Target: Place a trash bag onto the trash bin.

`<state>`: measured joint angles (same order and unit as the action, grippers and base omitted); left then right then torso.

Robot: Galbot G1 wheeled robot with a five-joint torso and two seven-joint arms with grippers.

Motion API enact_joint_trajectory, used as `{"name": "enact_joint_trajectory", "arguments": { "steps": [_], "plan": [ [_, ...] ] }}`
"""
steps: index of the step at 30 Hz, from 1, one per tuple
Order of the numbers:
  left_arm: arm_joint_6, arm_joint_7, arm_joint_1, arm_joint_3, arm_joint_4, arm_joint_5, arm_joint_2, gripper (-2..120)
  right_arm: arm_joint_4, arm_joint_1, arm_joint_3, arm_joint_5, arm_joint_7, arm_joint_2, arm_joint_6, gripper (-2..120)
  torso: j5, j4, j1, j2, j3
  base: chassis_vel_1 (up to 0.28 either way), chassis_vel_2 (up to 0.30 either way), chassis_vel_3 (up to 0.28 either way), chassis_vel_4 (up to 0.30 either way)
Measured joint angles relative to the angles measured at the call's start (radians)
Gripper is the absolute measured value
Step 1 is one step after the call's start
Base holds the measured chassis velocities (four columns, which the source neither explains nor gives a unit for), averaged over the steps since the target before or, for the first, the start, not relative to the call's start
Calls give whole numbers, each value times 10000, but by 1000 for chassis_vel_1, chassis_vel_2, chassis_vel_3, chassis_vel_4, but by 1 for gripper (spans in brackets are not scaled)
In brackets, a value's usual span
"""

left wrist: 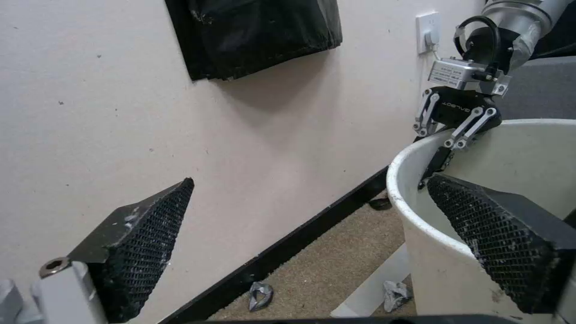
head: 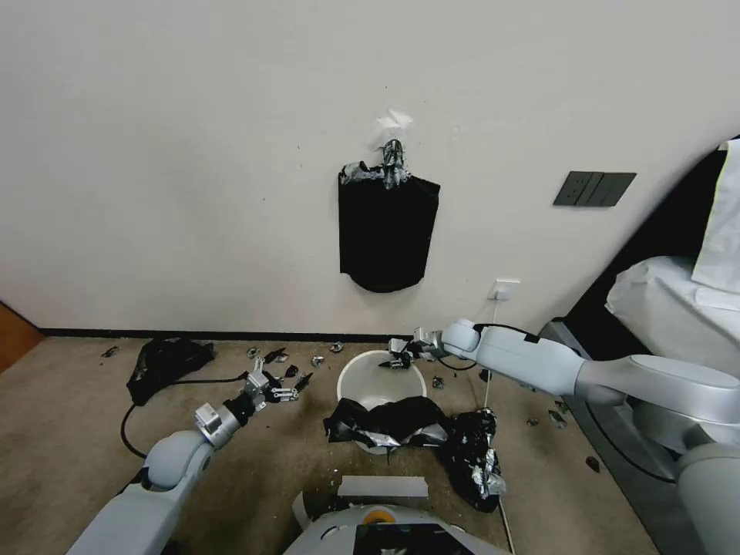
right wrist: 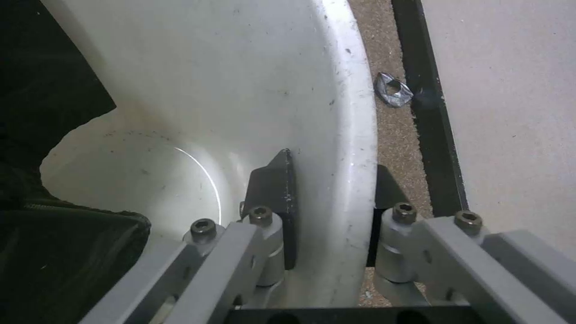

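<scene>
Your trash bin [head: 379, 378] stands on the carpet near the wall, just ahead of the robot's base, a little past centre toward 12 o'clock. The trash bag [head: 389, 420] is draped over the bin's near rim at 6 o'clock, with its silver tape bits showing along the edge; part of it hangs inside the bin, and the far half of the opening is bare.

Your right gripper [head: 401, 356] sits on the bin's far rim at about 1 o'clock. In the right wrist view the rim [right wrist: 354, 148] runs between the two fingers, one black pad [right wrist: 277, 189] inside the wall and the other outside; you cannot tell whether they press on it.

Your left gripper [head: 287, 389] hovers at 9 o'clock of the bin, apart from it, jaws spread wide and holding nothing. In the left wrist view its pads [left wrist: 147, 234] frame the wall and the bin's side.

A flat black bundle of bags [head: 388, 231] hangs on the wall at 12 o'clock. Black plastic heaps lie on the floor at 10 o'clock [head: 166, 362] and 4 o'clock [head: 474, 455] of the bin.
</scene>
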<state>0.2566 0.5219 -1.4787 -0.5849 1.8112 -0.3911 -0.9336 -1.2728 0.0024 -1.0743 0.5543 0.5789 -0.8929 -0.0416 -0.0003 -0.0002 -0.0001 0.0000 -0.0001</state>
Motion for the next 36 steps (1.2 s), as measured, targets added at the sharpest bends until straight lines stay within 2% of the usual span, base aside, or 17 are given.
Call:
{"name": "enact_joint_trajectory", "arguments": {
  "steps": [11,19,22,30,36],
  "plan": [
    [93,4,-31,-13,-46,96,-79,100,-12,-74,23,228,-100,87,6,15,1,2,0,0,0,0,0,0,0],
    [99,5,0,-12,-92,100,-97,100,-756,-239,36,1300,-1018,719,-646,13,4,2,0,0,0,0,0,0,0],
    [100,5,21,0,-131,101,-104,100,-1300,-415,115,1829,-1667,1130,-953,11,4,-1,0,-1,1,0,0,0,0],
    [100,5,79,38,-212,114,-131,100,-2706,-1038,744,2619,-3197,1998,-1772,7,8,3,0,0,1,0,0,0,0],
    [100,4,90,45,-248,122,-138,100,-3294,-1454,1158,2919,-3970,2383,-2258,7,6,3,0,0,0,0,0,0,0]
  ]
}}
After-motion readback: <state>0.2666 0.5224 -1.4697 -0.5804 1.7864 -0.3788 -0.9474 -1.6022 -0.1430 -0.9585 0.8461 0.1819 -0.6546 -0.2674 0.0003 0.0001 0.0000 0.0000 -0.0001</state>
